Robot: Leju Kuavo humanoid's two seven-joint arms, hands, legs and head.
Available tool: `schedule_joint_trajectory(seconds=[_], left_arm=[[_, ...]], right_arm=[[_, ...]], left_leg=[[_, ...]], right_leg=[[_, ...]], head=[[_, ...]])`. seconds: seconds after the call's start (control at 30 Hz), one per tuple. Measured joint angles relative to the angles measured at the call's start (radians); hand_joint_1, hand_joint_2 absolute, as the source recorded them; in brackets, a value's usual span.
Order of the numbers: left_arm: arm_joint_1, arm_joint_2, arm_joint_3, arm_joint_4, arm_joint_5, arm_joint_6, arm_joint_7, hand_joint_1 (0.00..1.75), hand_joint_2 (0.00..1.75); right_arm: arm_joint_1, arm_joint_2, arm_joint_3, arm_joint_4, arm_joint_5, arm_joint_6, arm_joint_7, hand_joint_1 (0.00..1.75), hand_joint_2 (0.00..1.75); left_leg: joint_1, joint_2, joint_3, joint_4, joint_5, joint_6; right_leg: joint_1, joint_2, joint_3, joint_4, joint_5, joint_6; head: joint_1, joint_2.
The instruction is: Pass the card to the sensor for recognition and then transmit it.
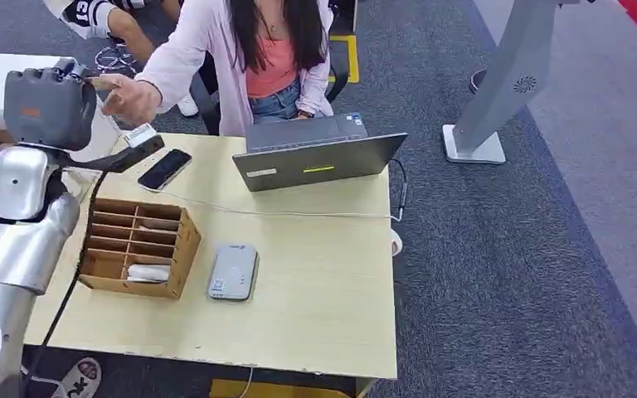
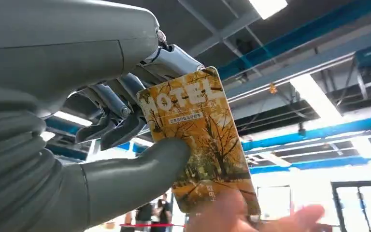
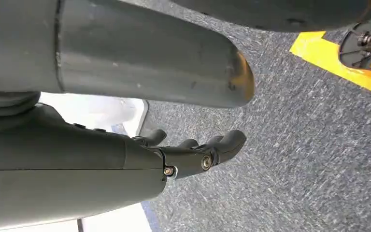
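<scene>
The left hand point(image 2: 125, 121) is raised high and pinches a yellow hotel card point(image 2: 200, 140) between its thumb and fingers. A person's hand point(image 2: 241, 217) touches the card's free end, opposite the robot's fingers. In the head view the left hand point(image 1: 50, 104) sits beyond the table's far left corner, with the person's hand point(image 1: 131, 98) just beside it. Below and nearer than the left hand, a grey sensor point(image 1: 233, 271) lies on the table point(image 1: 323, 282), just beside a wooden box point(image 1: 137, 245). The right hand point(image 3: 193, 152) hangs over carpet, fingers loosely extended, holding nothing.
</scene>
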Motion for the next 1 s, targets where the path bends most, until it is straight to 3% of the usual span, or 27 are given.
schedule_joint_trajectory(seconds=[0.3, 0.33, 0.37, 0.4, 0.43, 1.0], left_arm=[[-0.017, 0.0, 0.004, 0.119, -0.006, 0.011, 0.002, 1.75, 1.75], [-0.017, -0.001, 0.004, 0.124, -0.005, 0.011, 0.002, 1.38, 1.75], [-0.017, -0.002, 0.004, 0.13, -0.003, 0.011, 0.002, 0.31, 1.75], [-0.017, -0.002, 0.004, 0.133, 0.002, 0.012, 0.002, 0.31, 1.75], [-0.017, -0.002, 0.005, 0.138, 0.005, 0.014, 0.001, 0.0, 1.75], [0.005, -0.003, 0.031, 0.163, 0.032, 0.037, -0.017, 0.0, 1.75]], right_arm=[[-0.004, 0.0, 0.0, 0.0, 0.003, -0.002, -0.002, 0.0, 0.0], [-0.005, 0.0, 0.0, 0.0, 0.003, -0.003, -0.002, 0.0, 0.0], [-0.005, 0.0, 0.0, 0.0, 0.003, -0.003, -0.002, 0.0, 0.0], [-0.005, 0.0, 0.0, 0.0, 0.004, -0.003, -0.002, 0.0, 0.0], [-0.005, 0.0, 0.0, 0.0, 0.004, -0.003, -0.002, 0.0, 0.0], [-0.005, 0.0, -0.001, 0.0, 0.008, -0.003, 0.0, 0.0, 0.0]], left_leg=[[0.0, 0.0, 0.0, 0.0, 0.0, 0.0], [0.0, 0.0, 0.0, 0.0, 0.0, 0.0], [0.0, 0.0, 0.0, 0.0, 0.0, 0.0], [0.0, 0.0, 0.0, 0.0, 0.0, 0.0], [0.0, 0.0, 0.0, 0.0, 0.0, 0.0], [0.0, 0.0, 0.0, 0.0, 0.0, 0.0]], right_leg=[[0.0, 0.0, 0.0, 0.0, 0.0, 0.0], [0.0, 0.0, 0.0, 0.0, 0.0, 0.0], [0.0, 0.0, 0.0, 0.0, 0.0, 0.0], [0.0, 0.0, 0.0, 0.0, 0.0, 0.0], [0.0, 0.0, 0.0, 0.0, 0.0, 0.0], [0.0, 0.0, 0.0, 0.0, 0.0, 0.0]], head=[[0.0, 0.0], [0.0, 0.0], [0.0, 0.0], [0.0, 0.0], [0.0, 0.0], [0.0, 0.0]])
